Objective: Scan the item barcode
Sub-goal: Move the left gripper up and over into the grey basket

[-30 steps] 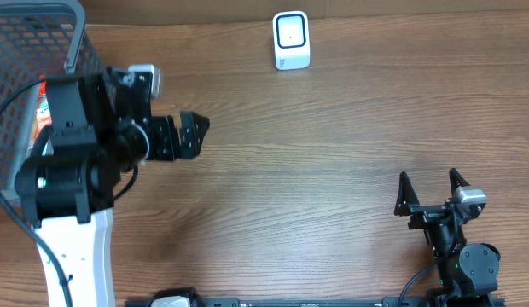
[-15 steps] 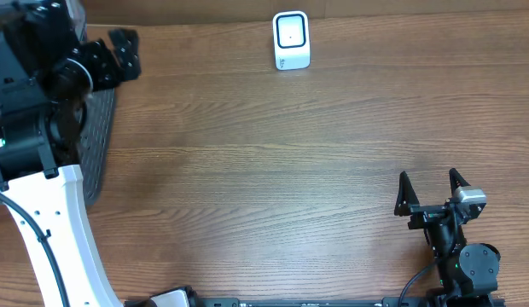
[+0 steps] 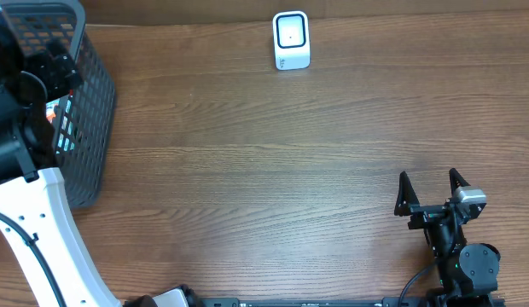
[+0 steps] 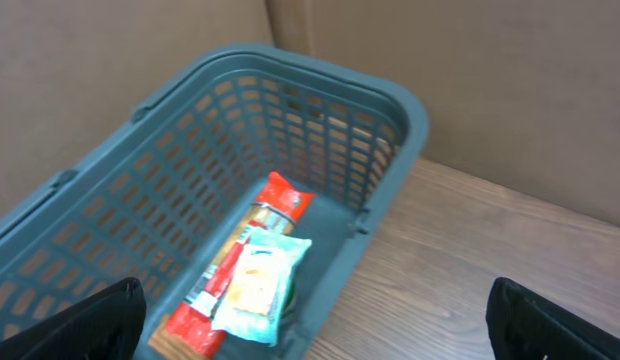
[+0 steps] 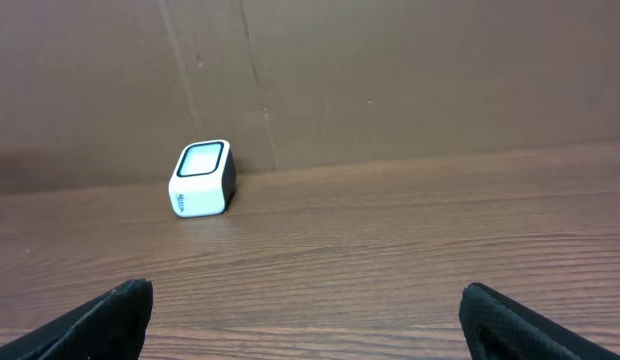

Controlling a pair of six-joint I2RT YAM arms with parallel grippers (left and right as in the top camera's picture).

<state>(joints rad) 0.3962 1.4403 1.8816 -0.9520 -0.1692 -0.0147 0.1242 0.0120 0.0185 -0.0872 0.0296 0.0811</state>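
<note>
Basket: set at the 10 o'clock edge of the table. Packet, red-ended, and pale pouch: laid on the basket floor, the pouch overlapping the packet. Scanner: stood at 12 o'clock, well apart from the basket. Left gripper: held above the basket, jaws spread wide, empty. Right gripper: parked at 5 o'clock, jaws spread wide, empty.

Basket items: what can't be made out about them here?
- Left wrist view: no barcode shows on the red packet or pale packet; print too small.
- Same view: the pale packet covers part of the red one.
- Overhead: the left arm hides most of the basket.
</note>
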